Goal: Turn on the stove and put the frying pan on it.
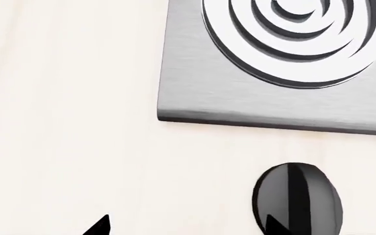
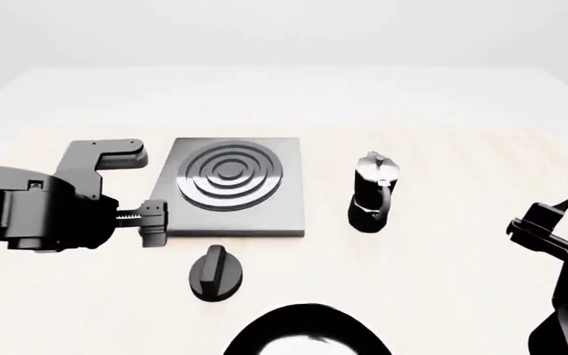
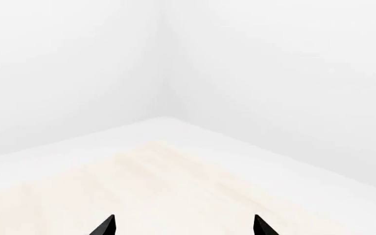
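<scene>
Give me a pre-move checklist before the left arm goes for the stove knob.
1. Left gripper open and empty: ok, its two fingertips stand apart in the left wrist view, nothing between them.
2. Knob free to reach: ok, it sits on the table alone, just in front of the stove, nothing on it.
3. Gripper lined up over the knob: not ok, the knob lies off to one side by one fingertip, not between both.
4. Burner clear for the pan: ok, nothing rests on the rings.
5. Frying pan position: cannot tell, only its far rim shows at the near edge.
6. Moka pot out of the way: ok, upright, apart from the stove.
</scene>
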Controlling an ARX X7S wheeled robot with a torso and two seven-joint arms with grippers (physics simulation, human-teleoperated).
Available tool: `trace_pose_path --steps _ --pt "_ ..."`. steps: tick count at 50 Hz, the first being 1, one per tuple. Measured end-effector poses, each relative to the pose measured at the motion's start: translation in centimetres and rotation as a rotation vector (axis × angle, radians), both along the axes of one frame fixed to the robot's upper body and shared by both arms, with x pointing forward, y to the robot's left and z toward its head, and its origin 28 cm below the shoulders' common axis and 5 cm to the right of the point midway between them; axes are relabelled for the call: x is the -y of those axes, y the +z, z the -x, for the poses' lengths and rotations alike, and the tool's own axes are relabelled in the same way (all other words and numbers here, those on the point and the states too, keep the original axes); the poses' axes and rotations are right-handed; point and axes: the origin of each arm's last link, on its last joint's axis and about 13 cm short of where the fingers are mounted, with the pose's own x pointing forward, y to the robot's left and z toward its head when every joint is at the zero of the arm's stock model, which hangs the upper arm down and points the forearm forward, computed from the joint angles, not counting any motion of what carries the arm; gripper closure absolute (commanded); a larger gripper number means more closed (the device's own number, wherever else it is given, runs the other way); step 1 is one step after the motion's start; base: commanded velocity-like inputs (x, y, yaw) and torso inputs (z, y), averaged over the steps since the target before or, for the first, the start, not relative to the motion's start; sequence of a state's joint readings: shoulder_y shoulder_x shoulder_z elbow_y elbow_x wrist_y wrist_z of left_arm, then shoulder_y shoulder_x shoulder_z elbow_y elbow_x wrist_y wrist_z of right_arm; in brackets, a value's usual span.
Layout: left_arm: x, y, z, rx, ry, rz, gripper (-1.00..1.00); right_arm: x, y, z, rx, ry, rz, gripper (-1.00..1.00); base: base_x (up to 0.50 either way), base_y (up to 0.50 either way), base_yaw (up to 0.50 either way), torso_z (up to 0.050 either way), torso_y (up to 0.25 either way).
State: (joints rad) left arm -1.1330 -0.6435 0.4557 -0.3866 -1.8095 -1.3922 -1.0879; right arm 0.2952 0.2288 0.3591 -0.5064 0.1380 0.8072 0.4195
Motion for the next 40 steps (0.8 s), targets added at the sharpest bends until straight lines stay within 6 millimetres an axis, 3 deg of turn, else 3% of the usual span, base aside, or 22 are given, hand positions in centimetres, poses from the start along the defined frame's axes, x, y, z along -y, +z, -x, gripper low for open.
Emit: trace_pose_path --steps 40 --pt "-0.2 -4.2 -1.2 -0.082 -0.045 0.027 -1.0 -0.1 0.0 -0.1 -0.004 0.008 0.002 -1.0 0.0 0.0 0.0 0.0 0.0"
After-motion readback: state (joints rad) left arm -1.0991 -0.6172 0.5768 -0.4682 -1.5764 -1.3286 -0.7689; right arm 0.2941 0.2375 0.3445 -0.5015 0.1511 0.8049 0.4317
